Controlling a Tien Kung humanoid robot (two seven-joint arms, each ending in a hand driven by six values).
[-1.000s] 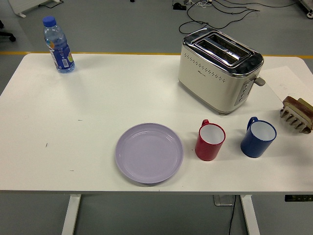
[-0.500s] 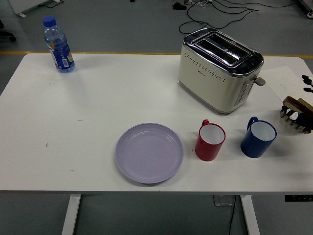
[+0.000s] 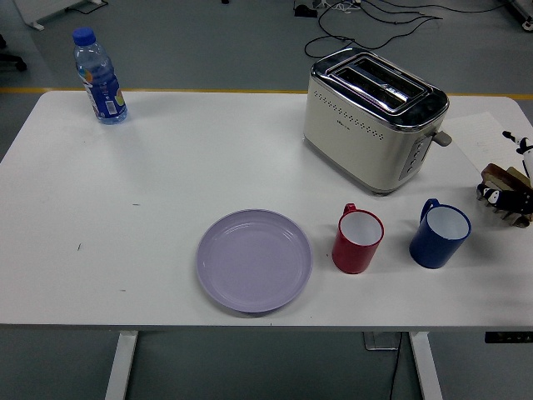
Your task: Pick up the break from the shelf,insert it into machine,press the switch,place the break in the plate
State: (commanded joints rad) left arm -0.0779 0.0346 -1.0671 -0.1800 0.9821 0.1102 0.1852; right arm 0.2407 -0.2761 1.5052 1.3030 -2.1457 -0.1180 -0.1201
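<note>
The cream and chrome toaster [image 3: 373,117] stands at the back right of the table, its two slots empty and its lever [image 3: 442,137] on the right end. A lilac plate [image 3: 254,260] lies empty near the front edge. At the far right edge sits a wooden toast rack [image 3: 510,210] with a brown slice [image 3: 497,174] in it. My right hand [image 3: 515,167] reaches in from the right edge and is over the rack and slice; most of the hand is cut off by the picture's edge. My left arm is out of view.
A red mug [image 3: 358,241] and a blue mug [image 3: 439,236] stand between the plate and the rack. A water bottle [image 3: 99,77] is at the back left. A sheet of paper [image 3: 483,142] lies behind the rack. Cables run over the floor beyond the table.
My right hand has come in from the right edge and now covers part of the rack, which stood uncovered a second ago. Nothing else has moved.
</note>
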